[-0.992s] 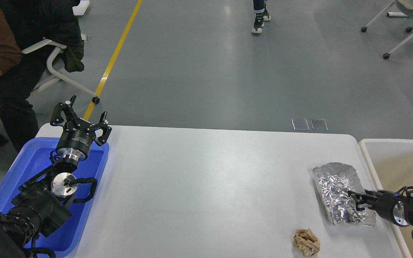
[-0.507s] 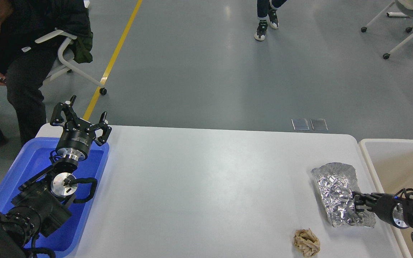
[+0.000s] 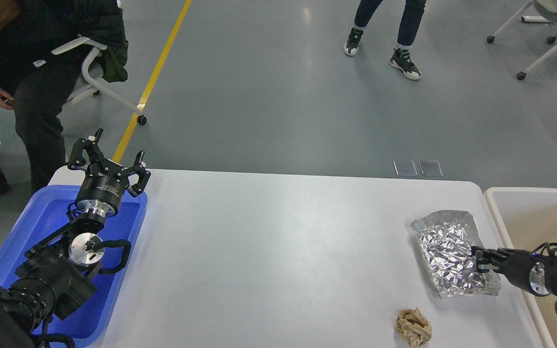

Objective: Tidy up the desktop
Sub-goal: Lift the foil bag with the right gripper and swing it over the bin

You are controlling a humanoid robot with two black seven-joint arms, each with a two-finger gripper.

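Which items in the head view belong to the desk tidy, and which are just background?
Job:
desktop
foil sheet, right end effector at its edge
crumpled paper ball
blue tray, left end effector open above it
cream bin

Background:
seated person
white chair
walking legs
yellow floor line

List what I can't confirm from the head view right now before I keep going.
- Right claw: dark and end-on against the foil sheet; whether it grips the foil is unclear.
- Cream bin: cut off by the right edge, contents unseen.
- Blue tray: its floor is largely hidden by the left arm.
- Crumpled paper ball: nearly at the bottom edge of the desktop; the table's near rim is out of frame.
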